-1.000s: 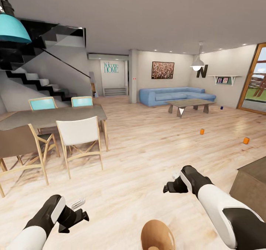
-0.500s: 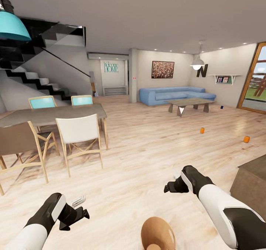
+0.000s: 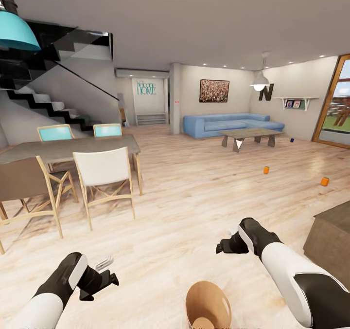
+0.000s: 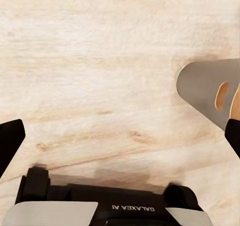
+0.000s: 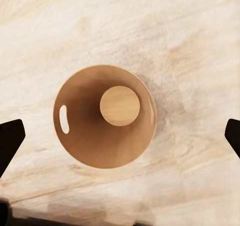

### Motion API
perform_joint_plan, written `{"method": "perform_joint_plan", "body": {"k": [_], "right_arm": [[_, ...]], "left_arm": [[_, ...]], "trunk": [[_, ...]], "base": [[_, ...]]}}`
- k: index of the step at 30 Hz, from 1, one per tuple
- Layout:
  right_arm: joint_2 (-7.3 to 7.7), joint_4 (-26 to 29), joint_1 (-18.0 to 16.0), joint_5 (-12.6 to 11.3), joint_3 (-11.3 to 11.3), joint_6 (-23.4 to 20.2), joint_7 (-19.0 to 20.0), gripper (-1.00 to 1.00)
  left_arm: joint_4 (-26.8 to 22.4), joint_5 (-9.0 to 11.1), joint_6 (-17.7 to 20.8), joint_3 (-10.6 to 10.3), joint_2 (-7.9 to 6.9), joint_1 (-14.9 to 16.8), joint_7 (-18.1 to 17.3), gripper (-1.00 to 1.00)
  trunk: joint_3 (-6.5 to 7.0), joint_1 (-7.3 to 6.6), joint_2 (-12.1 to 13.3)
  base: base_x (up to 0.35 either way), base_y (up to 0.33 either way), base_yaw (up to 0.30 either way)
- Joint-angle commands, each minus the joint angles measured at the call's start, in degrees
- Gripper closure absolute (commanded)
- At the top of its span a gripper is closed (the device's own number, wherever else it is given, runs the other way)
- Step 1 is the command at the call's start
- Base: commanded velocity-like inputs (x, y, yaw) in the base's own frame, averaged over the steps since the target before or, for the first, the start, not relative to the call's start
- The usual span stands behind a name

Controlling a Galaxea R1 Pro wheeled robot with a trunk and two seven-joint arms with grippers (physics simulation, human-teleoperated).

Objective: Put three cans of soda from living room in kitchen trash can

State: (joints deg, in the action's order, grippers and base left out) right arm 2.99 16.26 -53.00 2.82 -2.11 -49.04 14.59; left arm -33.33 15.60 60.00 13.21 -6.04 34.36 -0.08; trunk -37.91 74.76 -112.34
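Note:
Two orange soda cans (image 3: 266, 170) (image 3: 324, 181) and one dark blue can (image 3: 291, 140) stand on the pale wood floor of the living room, far ahead at the right. The copper-brown trash can (image 3: 208, 307) sits on the floor at the head view's lower edge, between my arms. In the right wrist view the trash can (image 5: 105, 117) lies straight below my right gripper (image 5: 120, 136), and its tan inside holds nothing. My right gripper (image 3: 223, 241) is open. My left gripper (image 3: 108, 270) hangs open over bare floor (image 4: 100, 60), holding nothing.
A grey dining table (image 3: 68, 150) with several chairs stands at the left, a black staircase (image 3: 43, 105) behind it. The blue sofa (image 3: 228, 124) and coffee table (image 3: 250, 137) stand far ahead. A brown cabinet corner (image 3: 330, 241) juts in at the right.
The whole head view has shifted slightly, so the camera has moved. The cans and trash can keep their places on the floor; both grippers stay open.

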Motion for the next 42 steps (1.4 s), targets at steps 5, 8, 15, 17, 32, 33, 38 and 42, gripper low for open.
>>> {"method": "perform_joint_plan", "body": {"k": [5,8,15,17,32,33,38,42], "right_arm": [[0.0,0.0,0.0,0.0,0.0,0.0,0.0,-1.0],[0.0,0.0,0.0,0.0,0.0,0.0,0.0,-1.0],[0.0,0.0,0.0,0.1,0.0,0.0,0.0,-1.0],[0.0,0.0,0.0,0.0,0.0,0.0,0.0,-1.0],[0.0,0.0,0.0,0.0,0.0,0.0,0.0,-1.0],[0.0,0.0,0.0,0.0,0.0,0.0,0.0,-1.0],[0.0,0.0,0.0,0.0,0.0,0.0,0.0,-1.0],[0.0,0.0,0.0,0.0,0.0,0.0,0.0,-1.0]], "left_arm": [[0.2,-0.1,0.0,0.0,0.05,0.9,0.2,-1.0],[0.3,-0.1,0.0,0.0,0.06,1.2,0.3,-1.0],[0.3,-0.1,0.0,0.0,0.06,1.3,0.3,-1.0],[0.3,-0.1,0.0,0.0,0.06,1.3,0.3,-1.0],[0.3,-0.1,0.0,0.0,0.15,1.4,0.3,-1.0],[0.3,-0.1,0.0,0.0,0.15,1.4,0.3,-1.0],[0.3,-0.1,0.0,0.1,0.15,1.4,0.3,-1.0],[0.3,-0.1,0.0,0.1,0.15,1.4,0.3,-1.0]], "trunk": [[-0.9,1.1,-2.0],[-1.44,1.76,-3.2],[-2.7,3.3,-6.0],[-3.06,3.74,-6.8],[-5.75,7.03,-12.8],[-5.93,7.25,-13.3],[-6.83,8.35,-15.3],[-7.54,9.23,-16.9]], "base": [[0.0,0.0,0.0],[0.0,0.0,0.0],[0.0,0.0,0.0],[0.0,0.0,0.0],[0.0,0.0,0.0],[0.0,0.0,0.0],[0.0,0.0,0.0],[0.0,0.0,0.0]]}}
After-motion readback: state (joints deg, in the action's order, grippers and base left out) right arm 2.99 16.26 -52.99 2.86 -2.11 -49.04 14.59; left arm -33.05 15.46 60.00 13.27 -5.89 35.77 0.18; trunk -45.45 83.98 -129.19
